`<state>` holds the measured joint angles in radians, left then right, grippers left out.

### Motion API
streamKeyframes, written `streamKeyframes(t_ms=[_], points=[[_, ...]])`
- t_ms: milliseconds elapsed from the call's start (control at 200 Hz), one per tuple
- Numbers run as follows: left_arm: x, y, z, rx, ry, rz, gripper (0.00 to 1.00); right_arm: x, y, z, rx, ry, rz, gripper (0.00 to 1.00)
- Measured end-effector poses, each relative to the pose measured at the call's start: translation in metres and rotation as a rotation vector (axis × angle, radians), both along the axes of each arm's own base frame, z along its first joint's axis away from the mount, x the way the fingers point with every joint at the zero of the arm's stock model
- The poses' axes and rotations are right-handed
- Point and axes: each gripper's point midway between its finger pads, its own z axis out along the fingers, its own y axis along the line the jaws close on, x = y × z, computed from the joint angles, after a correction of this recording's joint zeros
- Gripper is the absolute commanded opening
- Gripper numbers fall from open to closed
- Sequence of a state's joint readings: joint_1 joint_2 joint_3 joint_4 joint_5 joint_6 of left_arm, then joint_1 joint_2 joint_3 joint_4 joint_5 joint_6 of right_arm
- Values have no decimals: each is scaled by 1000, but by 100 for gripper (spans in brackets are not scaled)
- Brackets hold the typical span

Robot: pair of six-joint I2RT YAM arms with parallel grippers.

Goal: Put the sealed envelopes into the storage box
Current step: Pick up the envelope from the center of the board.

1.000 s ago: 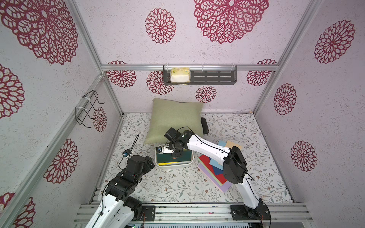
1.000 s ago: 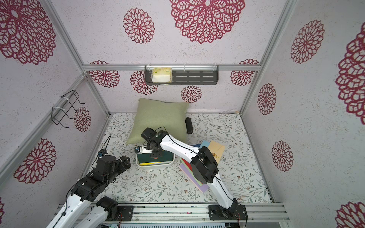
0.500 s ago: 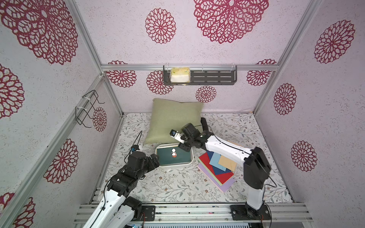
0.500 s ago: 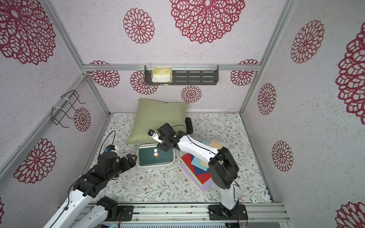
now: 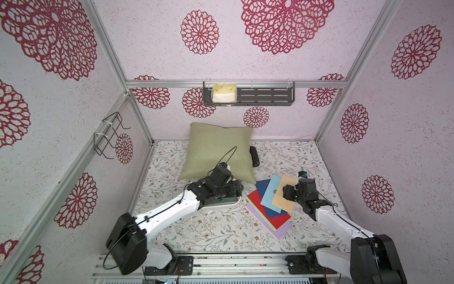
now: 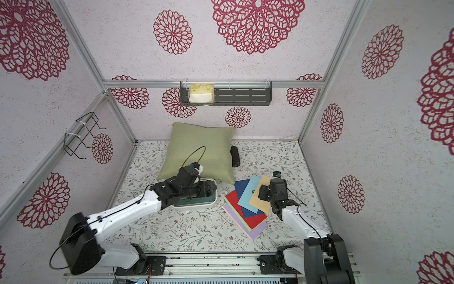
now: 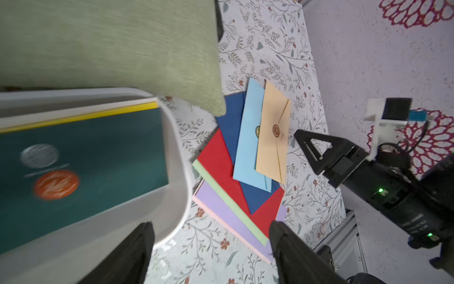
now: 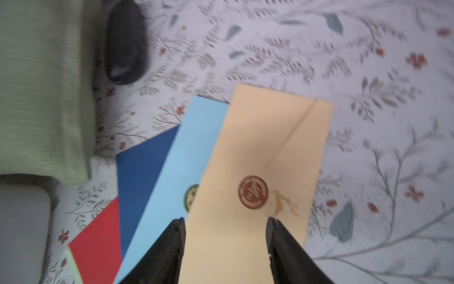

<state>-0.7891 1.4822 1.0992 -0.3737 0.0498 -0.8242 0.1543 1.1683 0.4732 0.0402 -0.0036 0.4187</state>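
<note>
Several sealed envelopes lie fanned on the floor to the right of the box: a cream one (image 5: 282, 196) on top, then light blue (image 5: 269, 194), navy (image 5: 263, 188), red (image 5: 255, 199) and lilac (image 5: 278, 230). The white storage box (image 5: 229, 203) holds a dark teal envelope (image 7: 98, 152) with an orange seal, over a yellow one (image 7: 103, 113). My left gripper (image 5: 236, 190) hangs open and empty over the box's right end; its fingers (image 7: 287, 248) frame bare floor. My right gripper (image 8: 224, 221) is open just above the cream envelope (image 8: 265, 147), near its brown seal.
A green pillow (image 5: 218, 150) leans against the back wall right behind the box. A small black object (image 5: 254, 156) lies beside it. A dark slotted shelf (image 5: 265, 96) hangs on the back wall, and a wire rack (image 5: 110, 135) on the left wall.
My right arm has left the box and swung right to the envelope pile, leaving the teal envelope in the box. My left arm has reached forward over the box.
</note>
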Motion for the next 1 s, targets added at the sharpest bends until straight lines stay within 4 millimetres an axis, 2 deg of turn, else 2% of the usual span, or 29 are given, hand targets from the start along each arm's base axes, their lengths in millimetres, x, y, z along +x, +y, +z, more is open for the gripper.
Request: streamKeyframes(t_ms=[90, 205, 290, 380, 530, 650, 1000], points=[[9, -45, -11, -11, 25, -59, 79, -12, -12, -19, 70, 51, -65, 58], [12, -97, -27, -32, 62, -135, 77, -10, -18, -21, 134, 47, -109, 58], [14, -128, -43, -43, 94, -180, 76, -6, -20, -21, 171, 38, -122, 57], [18, -151, -64, -46, 130, -208, 76, -4, -20, -23, 199, 39, -127, 57], [20, -166, -106, -23, 206, -222, 76, -6, -18, -31, 228, 61, -123, 56], [18, -171, -128, -18, 258, -226, 76, -9, -17, -39, 236, 84, -127, 56], [16, -189, -131, -100, 305, -250, 76, -4, -15, -44, 256, 76, -113, 56]])
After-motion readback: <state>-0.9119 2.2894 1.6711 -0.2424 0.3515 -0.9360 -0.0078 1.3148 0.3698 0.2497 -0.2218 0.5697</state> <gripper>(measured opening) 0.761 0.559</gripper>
